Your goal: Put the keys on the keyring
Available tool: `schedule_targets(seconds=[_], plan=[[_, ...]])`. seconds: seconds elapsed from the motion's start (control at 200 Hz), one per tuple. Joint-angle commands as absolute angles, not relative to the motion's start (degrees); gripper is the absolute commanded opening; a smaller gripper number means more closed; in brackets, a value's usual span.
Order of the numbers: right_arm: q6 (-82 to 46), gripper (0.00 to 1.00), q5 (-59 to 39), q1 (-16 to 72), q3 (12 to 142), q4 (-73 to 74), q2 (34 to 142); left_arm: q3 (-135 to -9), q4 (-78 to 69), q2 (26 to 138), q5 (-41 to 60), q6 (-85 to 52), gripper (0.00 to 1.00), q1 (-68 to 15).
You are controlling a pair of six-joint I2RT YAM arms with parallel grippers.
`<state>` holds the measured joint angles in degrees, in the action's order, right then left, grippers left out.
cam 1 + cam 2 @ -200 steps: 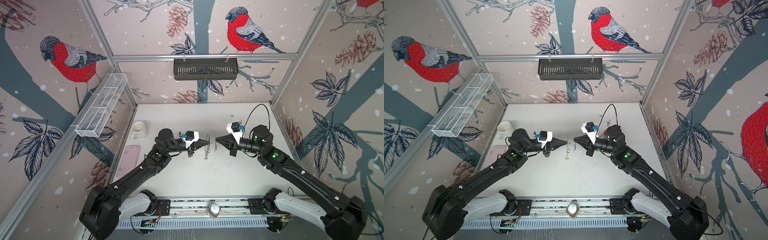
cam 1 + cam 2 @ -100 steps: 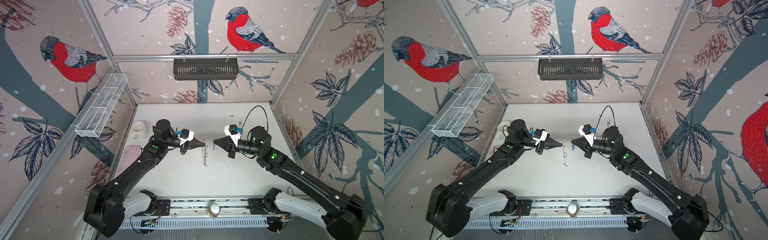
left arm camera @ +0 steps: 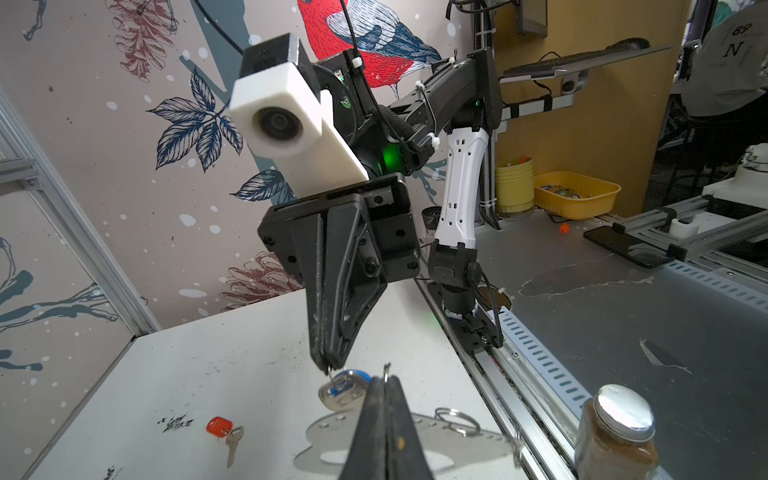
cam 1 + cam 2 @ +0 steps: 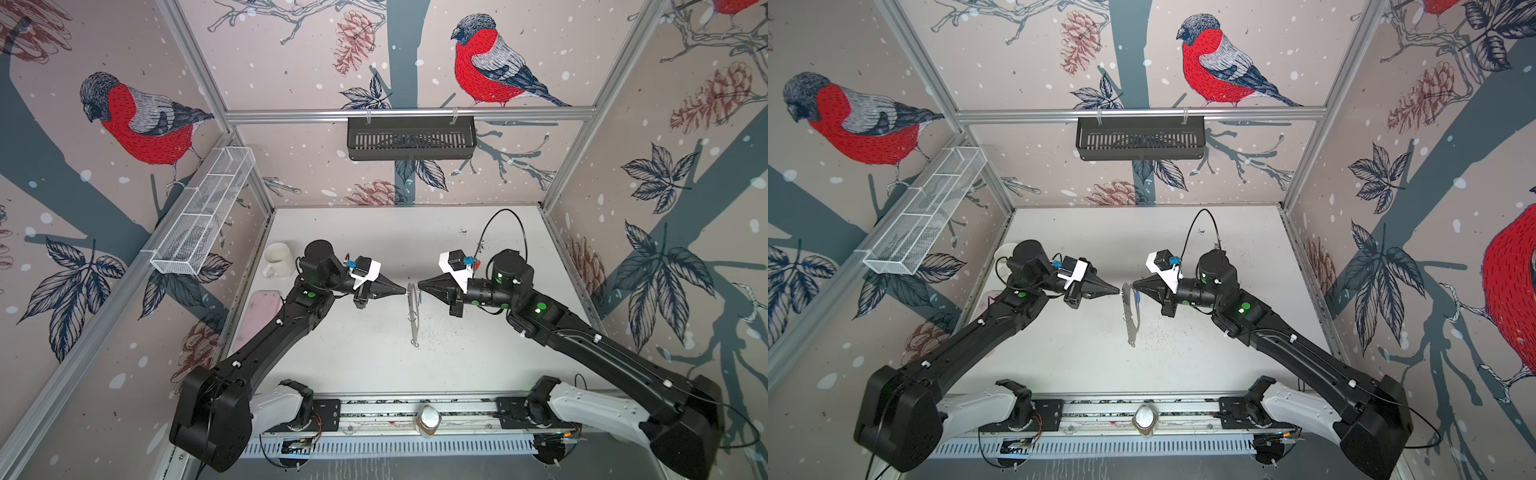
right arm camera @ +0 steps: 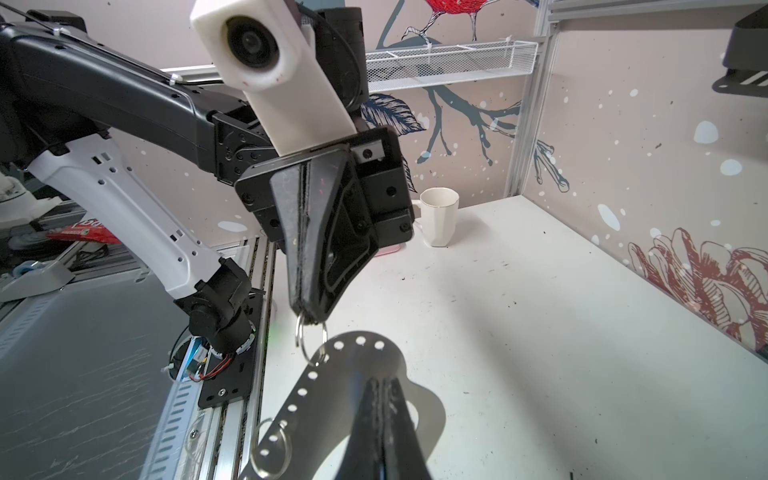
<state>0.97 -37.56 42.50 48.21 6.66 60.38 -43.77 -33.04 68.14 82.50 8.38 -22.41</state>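
- keyring [image 4: 413, 320] hangs edge-on between the two grippers in both top views, over the middle of the table [image 4: 353, 365]; whether its lower end touches the top i cannot tell.
- left gripper [image 4: 404, 291] is pressed together on a split ring [image 5: 304, 332] threaded through a hole at the keyring's edge.
- right gripper [image 4: 419, 286] pinches the small ring of the blue-tagged key [image 3: 344, 388], its tip just beside the left one.
- red-tagged key [image 3: 219, 426] lies flat on the table, apart from both grippers.
- bare white tabletop spreads from the grippers to the front rail, where a jar [image 4: 428, 419] stands.
- mug [image 4: 277, 259] and pink case [image 4: 259, 320] sit along the left wall.
- surface is white, speckled and scuffed; walls carry a bird print, with a black basket [image 4: 411, 137] at the back and a wire shelf [image 4: 203, 212] on the left.
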Motion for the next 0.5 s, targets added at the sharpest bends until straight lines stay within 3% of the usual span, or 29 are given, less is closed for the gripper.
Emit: schedule_targets(seconds=[0.0,0.215,0.365,0.495], plan=[[2.4,0.00,-39.7,42.9,49.1,8.7,60.9,-42.4,-47.5,69.0,84.7,-0.6,0.00,-21.9],[3.5,0.00,-41.0,43.2,49.1,8.0,61.1,-39.5,-73.2,72.6,85.1,-20.3,0.00,-21.2],[3.9,0.00,-41.6,43.3,49.0,7.7,61.2,-39.5,-102.5,79.1,85.3,-43.3,0.00,-20.8],[4.0,0.00,-42.3,43.4,49.0,7.6,61.0,-42.2,-103.3,82.4,86.0,-46.3,0.00,-20.7]])
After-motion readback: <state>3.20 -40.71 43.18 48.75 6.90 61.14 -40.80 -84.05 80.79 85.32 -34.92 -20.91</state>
